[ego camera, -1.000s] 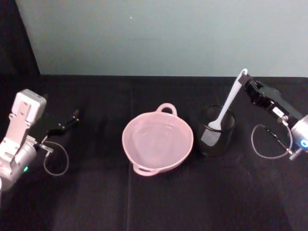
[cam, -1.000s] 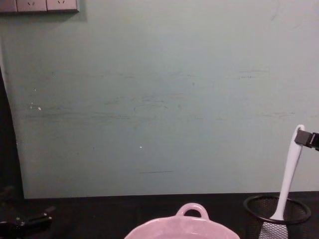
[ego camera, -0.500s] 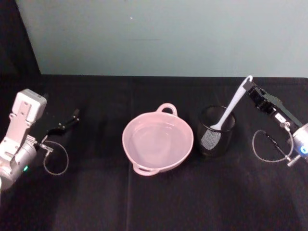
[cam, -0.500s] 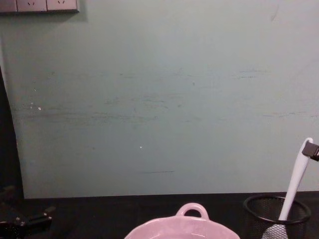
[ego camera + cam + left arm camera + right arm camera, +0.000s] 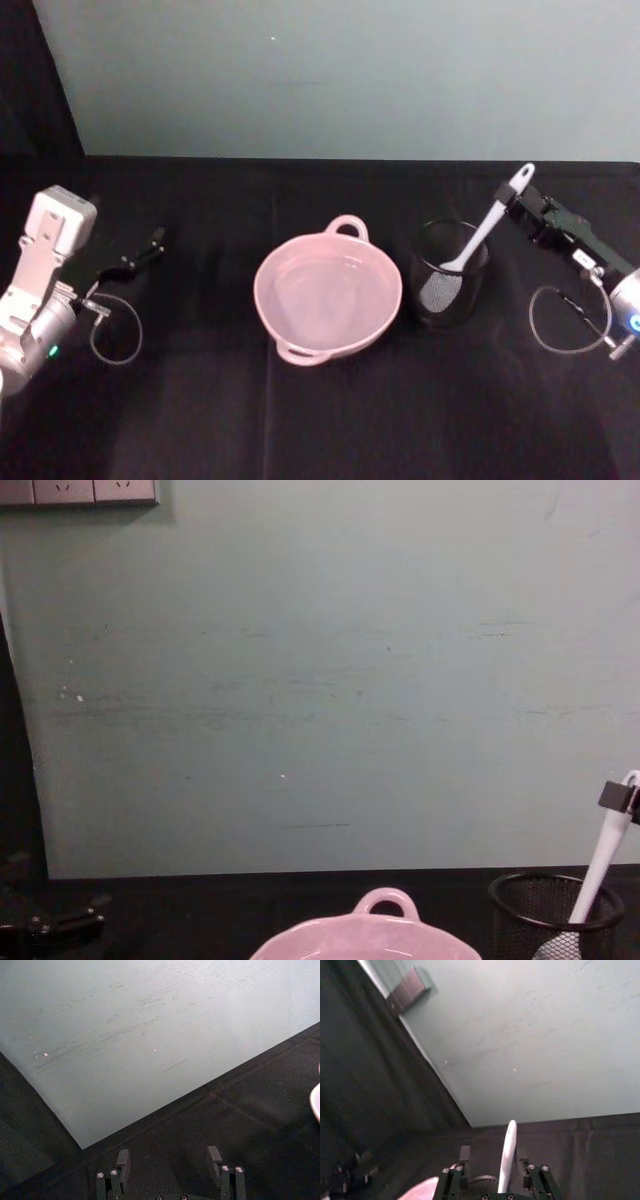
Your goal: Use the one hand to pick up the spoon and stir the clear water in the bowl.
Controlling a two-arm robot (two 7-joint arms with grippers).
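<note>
- Your right gripper (image 5: 515,203) sits at the right of the table, just right of the mesh cup (image 5: 450,272), reaching in toward it from its silver wrist.
- Its fingers (image 5: 527,213) are opening around the upper handle of the spoon (image 5: 483,230), just below the handle's end.
- You can see the spoon leaning: blade down inside the cup, handle rising up and to the right into the gripper.
- From the chest view, the spoon (image 5: 600,862) stands out of the cup (image 5: 556,908) at a slant, with the gripper (image 5: 620,798) near its top at the right edge.
- From the right wrist view, the white handle (image 5: 507,1157) runs up between the two fingers (image 5: 465,1154), which stand on either side of it.
- Look to the bowl (image 5: 328,296): it rests at the table's centre, just left of the cup and not touching it, its loop handle toward the wall.
- Water (image 5: 325,290) in the bowl shows as no more than faint glints near the far rim; you cannot make out its level.
- Your left gripper (image 5: 140,251) is parked at the table's left side, well apart from the bowl.
- Its fingers (image 5: 122,1160) stand apart in the left wrist view, with nothing between them.
- Under everything you have a black cloth (image 5: 330,420), and a pale green wall (image 5: 350,70) behind.
- At the chest view's lower left the left gripper (image 5: 60,925) shows low and dark over the cloth.
</note>
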